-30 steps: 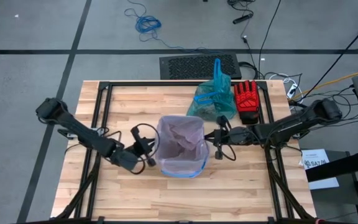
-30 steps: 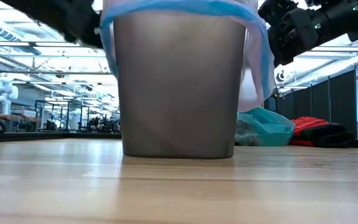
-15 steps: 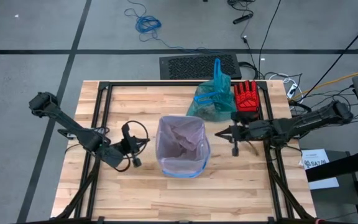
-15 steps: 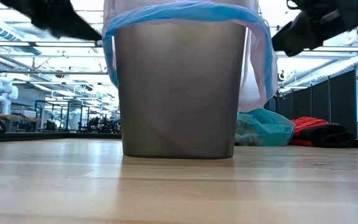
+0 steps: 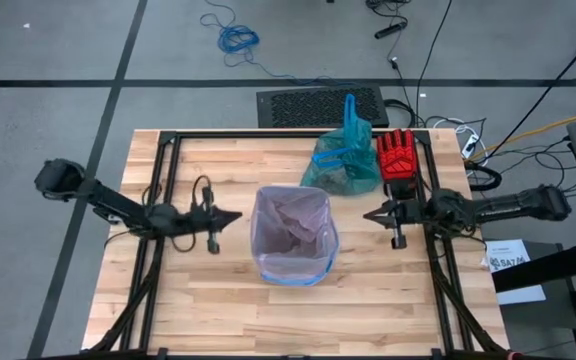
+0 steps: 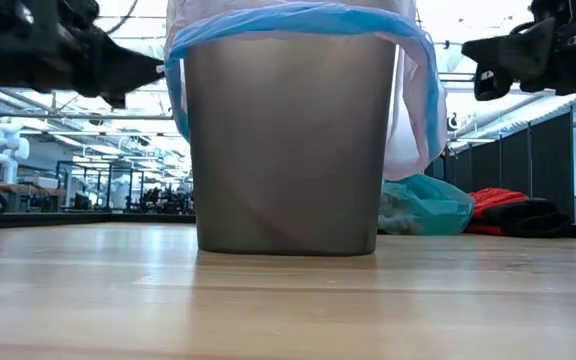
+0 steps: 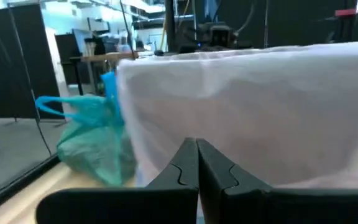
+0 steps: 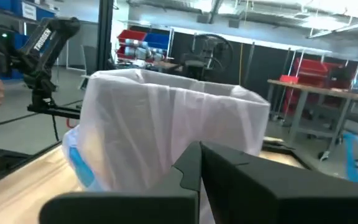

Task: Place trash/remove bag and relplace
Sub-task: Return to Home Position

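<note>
A grey bin (image 5: 291, 236) lined with a pale pink bag with a blue edge (image 6: 298, 14) stands mid-table. The teal-green bag (image 5: 341, 160) lies tied on the table just beyond the bin, with its loop handles up. The trash is hidden. My left gripper (image 5: 234, 214) is shut and level, a little left of the bin. In the left wrist view its tip (image 7: 197, 146) points at the bin's wall (image 7: 253, 112). My right gripper (image 5: 370, 213) is shut and level, a little right of the bin (image 8: 166, 130). Neither touches anything.
A red glove (image 5: 398, 162) lies right of the teal-green bag (image 6: 423, 205), close to my right arm. Black frame rails (image 5: 164, 180) run along the table's sides. Bare wood shows in front of the bin (image 6: 288, 300).
Both grippers have drawn away from the bin's rim, the left toward the table's left edge and the right toward its right edge. Both have swung from slanting down to level. They have stayed shut. The bin and its pink liner have kept still.
</note>
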Robot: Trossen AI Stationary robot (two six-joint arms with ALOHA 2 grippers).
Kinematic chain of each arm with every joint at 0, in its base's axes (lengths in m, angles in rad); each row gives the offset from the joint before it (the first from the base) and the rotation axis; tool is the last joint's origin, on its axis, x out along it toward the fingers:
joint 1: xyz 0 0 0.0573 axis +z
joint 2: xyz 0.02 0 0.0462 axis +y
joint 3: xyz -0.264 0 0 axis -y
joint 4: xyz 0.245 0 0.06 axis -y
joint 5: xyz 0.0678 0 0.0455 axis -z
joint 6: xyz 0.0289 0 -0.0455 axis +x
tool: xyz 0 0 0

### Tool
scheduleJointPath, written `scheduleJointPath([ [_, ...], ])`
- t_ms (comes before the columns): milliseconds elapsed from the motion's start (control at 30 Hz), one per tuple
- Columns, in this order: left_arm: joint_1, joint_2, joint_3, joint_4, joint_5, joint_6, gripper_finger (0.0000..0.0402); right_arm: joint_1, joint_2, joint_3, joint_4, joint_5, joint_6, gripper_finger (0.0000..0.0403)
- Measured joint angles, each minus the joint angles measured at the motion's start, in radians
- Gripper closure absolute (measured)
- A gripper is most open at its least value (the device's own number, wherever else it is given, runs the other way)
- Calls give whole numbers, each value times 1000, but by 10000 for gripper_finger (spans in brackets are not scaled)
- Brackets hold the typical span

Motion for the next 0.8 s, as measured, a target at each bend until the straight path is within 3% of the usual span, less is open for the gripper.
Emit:
scheduleJointPath([
  [133,189,-9,-10,-52,195,-54,402,-86,-58,0,-62,-64,-7,403],
  [233,267,-16,-10,-92,260,-73,402,-155,-97,0,-99,-116,0,403],
  [400,319,-132,-7,-145,266,-2,402,-295,-144,139,-344,-220,17,403],
  [533,324,-286,-7,-421,262,-34,402,-367,-143,248,-498,-257,-10,403],
  [633,321,-406,-7,-622,232,-83,402,-390,-144,245,-496,-257,-44,403],
  [800,277,-588,-7,-835,198,-106,402,-394,-165,109,-399,-302,1,403],
])
